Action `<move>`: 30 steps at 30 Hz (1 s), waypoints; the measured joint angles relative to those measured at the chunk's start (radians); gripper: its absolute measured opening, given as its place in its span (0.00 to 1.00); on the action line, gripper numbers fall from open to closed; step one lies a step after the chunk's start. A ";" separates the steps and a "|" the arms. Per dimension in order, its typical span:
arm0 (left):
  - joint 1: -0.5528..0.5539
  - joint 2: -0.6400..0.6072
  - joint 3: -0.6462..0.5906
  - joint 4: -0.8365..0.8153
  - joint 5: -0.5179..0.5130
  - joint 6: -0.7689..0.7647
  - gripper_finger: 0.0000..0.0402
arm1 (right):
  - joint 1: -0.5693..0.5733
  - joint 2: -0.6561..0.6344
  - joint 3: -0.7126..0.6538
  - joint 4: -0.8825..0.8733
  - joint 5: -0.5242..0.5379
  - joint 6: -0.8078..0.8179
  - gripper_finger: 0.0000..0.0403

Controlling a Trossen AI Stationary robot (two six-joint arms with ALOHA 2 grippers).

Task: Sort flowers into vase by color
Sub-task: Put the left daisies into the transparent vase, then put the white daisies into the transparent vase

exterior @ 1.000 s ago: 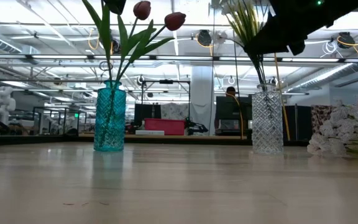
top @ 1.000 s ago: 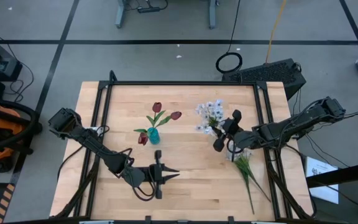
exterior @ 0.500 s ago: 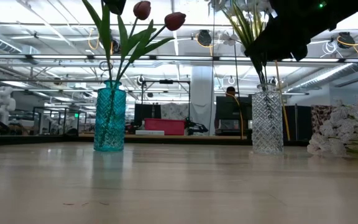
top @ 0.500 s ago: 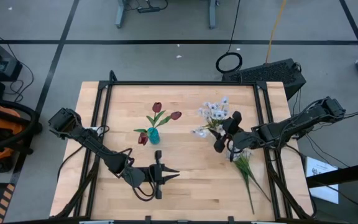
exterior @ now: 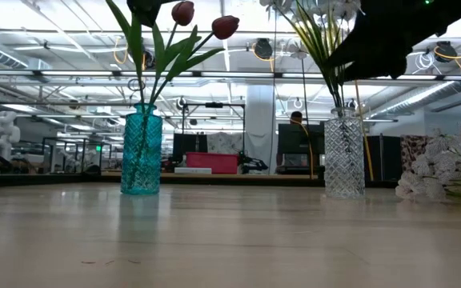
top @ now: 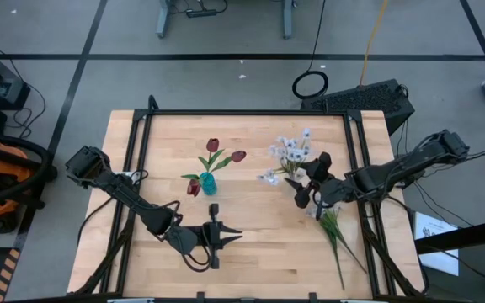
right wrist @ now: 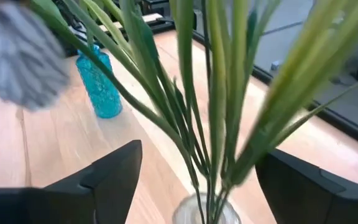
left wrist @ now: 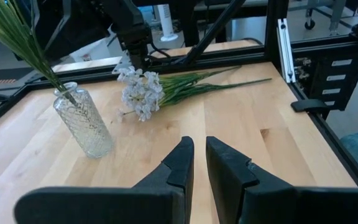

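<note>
Our right gripper hangs over the table's right half, arm reaching in from the right edge, fingers spread wide. Our left gripper waits raised near the front edge, fingers almost together.

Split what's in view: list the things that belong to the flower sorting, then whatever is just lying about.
Job:
red flowers
teal vase
white flowers
clear vase
white spray lying on table
right gripper, open

Lying about:
cable coil on floor
black case
</note>
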 joint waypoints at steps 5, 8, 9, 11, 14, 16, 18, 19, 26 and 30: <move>0.000 0.000 0.000 0.000 0.000 0.000 0.12 | 0.023 -0.036 0.000 -0.080 0.000 0.066 0.75; 0.000 0.000 0.000 0.001 0.000 0.000 0.12 | 0.046 -0.062 0.000 -0.112 0.000 0.085 0.75; 0.000 0.000 0.000 0.001 0.000 0.000 0.12 | 0.053 -0.073 0.000 -0.119 0.000 0.094 0.75; 0.000 0.000 0.000 0.001 0.000 0.000 0.12 | 0.068 -0.090 0.000 -0.138 0.000 0.111 0.75; 0.000 0.000 0.000 0.001 0.000 0.000 0.12 | 0.091 -0.109 0.000 -0.158 0.000 0.130 0.75; 0.000 0.000 0.000 0.001 0.000 0.000 0.12 | 0.101 -0.121 0.000 -0.181 0.000 0.149 0.75; 0.000 0.000 0.000 0.001 0.000 0.000 0.12 | 0.113 -0.130 0.000 -0.208 -0.004 0.175 0.75; 0.000 0.000 0.000 0.001 0.000 0.000 0.12 | 0.120 -0.136 0.000 -0.229 -0.018 0.191 0.75; 0.000 0.000 0.000 0.001 0.000 -0.002 0.12 | 0.162 -0.151 0.000 -0.412 -0.158 0.382 0.75; 0.000 0.000 0.000 0.001 0.000 -0.002 0.12 | 0.188 -0.151 0.000 -0.527 -0.246 0.529 0.75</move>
